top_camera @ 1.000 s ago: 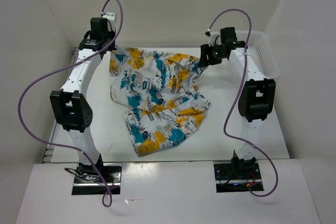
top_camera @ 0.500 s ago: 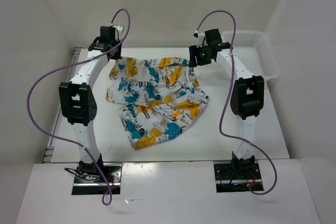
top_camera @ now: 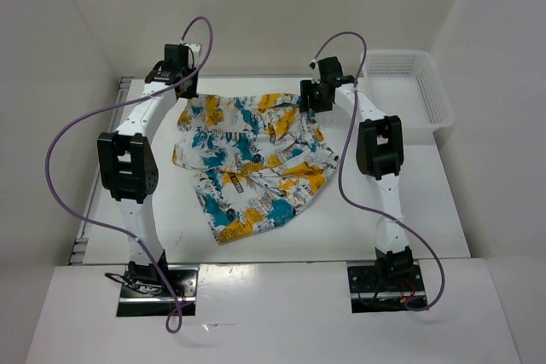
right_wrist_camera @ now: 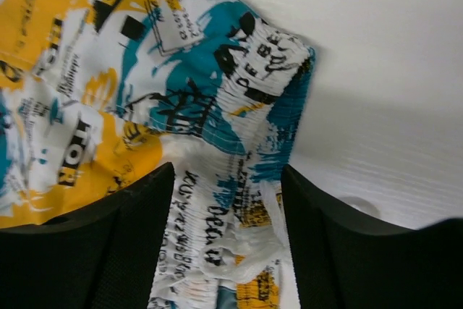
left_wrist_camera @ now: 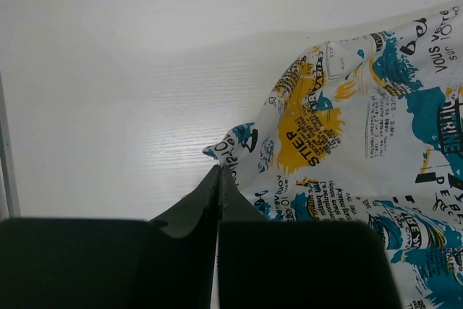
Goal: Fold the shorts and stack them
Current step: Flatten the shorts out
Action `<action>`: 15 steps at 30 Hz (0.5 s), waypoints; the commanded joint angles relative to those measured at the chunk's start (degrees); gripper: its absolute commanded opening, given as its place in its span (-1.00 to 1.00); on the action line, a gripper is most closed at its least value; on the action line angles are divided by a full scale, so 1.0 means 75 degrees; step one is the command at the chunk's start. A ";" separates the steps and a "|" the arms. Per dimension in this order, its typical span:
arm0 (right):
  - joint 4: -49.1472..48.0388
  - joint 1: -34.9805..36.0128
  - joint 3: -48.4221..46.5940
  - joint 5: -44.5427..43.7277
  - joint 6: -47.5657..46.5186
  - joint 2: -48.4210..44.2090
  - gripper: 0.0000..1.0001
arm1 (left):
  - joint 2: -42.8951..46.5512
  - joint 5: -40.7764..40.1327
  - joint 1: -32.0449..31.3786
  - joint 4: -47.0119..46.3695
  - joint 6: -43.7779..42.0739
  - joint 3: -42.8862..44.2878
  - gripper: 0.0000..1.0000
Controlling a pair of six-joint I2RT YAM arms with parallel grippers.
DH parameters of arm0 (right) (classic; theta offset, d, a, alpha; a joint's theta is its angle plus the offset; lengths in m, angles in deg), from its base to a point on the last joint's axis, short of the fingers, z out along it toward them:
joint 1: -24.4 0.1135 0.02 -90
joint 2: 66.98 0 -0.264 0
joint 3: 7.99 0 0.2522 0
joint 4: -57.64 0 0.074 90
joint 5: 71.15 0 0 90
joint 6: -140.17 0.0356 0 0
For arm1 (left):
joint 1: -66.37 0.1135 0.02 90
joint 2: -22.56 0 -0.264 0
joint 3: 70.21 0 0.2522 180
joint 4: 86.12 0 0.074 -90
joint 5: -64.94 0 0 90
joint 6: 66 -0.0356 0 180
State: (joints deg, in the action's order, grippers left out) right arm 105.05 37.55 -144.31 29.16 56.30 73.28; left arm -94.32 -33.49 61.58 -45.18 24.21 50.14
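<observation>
One white mesh basket (top_camera: pixel 431 83) sits at the worktop's (top_camera: pixel 409 210) far right corner; the shorts (top_camera: pixel 256 159) lie spread outside it, mid-worktop. Left hand (left_wrist_camera: pixel 218 171) clenches their far-left corner; right hand (right_wrist_camera: pixel 226 171), released, straddles their waistband.

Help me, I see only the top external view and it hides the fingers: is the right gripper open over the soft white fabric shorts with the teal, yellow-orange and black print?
Observer: Yes. In the right wrist view the right gripper has its fingers wide apart, astride the printed shorts.
Operator: Which part of them?
Observer: The gathered elastic waistband lies between the fingers.
Operator: And the other side?
Observer: The left gripper is shut, tips at a corner of the shorts on the white table; whether cloth is pinched I cannot tell.
</observation>
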 commanded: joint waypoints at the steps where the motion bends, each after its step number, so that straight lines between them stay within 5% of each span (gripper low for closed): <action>1: -0.0279 -0.0019 -0.0719 0.0522 0.0284 0.0071 0.35 | 0.0068 -0.0072 -0.0005 0.0043 -0.0028 0.0050 -1.00; 10: -0.0350 -0.0019 -0.1272 0.1122 0.0671 0.0845 0.28 | -0.0002 -0.0212 -0.0005 0.0044 -0.0028 0.0050 -1.00; 15: -0.0280 -0.0019 -0.1272 0.0433 0.0822 0.0915 0.28 | -0.0002 -0.0283 -0.0005 0.0044 -0.0028 0.0050 -1.00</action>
State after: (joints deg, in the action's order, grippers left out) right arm 104.00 37.48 -151.31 35.30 60.70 79.60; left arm -94.32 -34.69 61.58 -44.70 24.21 50.14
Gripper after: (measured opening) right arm 0.638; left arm 0.001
